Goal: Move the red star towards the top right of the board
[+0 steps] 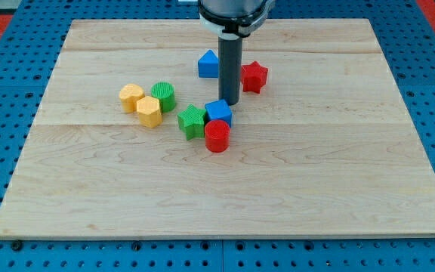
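Observation:
The red star lies on the wooden board, a little above its middle. My tip stands just left of and slightly below the star, close to it; I cannot tell if it touches. The rod rises to the view's top and partly covers a blue block to the star's left. A blue cube sits right below my tip.
A red cylinder and a green star crowd the blue cube from below and left. Further left are a green cylinder and two yellow blocks. A blue pegboard surrounds the board.

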Controlling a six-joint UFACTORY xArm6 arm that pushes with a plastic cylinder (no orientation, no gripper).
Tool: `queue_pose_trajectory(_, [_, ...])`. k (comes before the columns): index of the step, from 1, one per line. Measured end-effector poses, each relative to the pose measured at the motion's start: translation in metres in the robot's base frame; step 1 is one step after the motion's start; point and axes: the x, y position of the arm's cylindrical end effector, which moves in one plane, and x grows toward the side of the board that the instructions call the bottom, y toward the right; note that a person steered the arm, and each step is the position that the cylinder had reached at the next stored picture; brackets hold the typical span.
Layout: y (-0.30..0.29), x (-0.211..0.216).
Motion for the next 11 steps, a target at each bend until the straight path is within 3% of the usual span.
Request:
queue_pose_trajectory(3, [0.089,-0.032])
queue_pose_trajectory(4, [0.087,-0.032])
queue_pose_trajectory(6, [-0.006,-0.023])
queue_pose_trajectory(8, [0.069,-0.056])
queue_pose_trajectory(9, [0.03,-0.056])
queue_pose_trajectory(10, [0.026,-0.072])
queue_pose_trajectory(11, [0.088,-0.072])
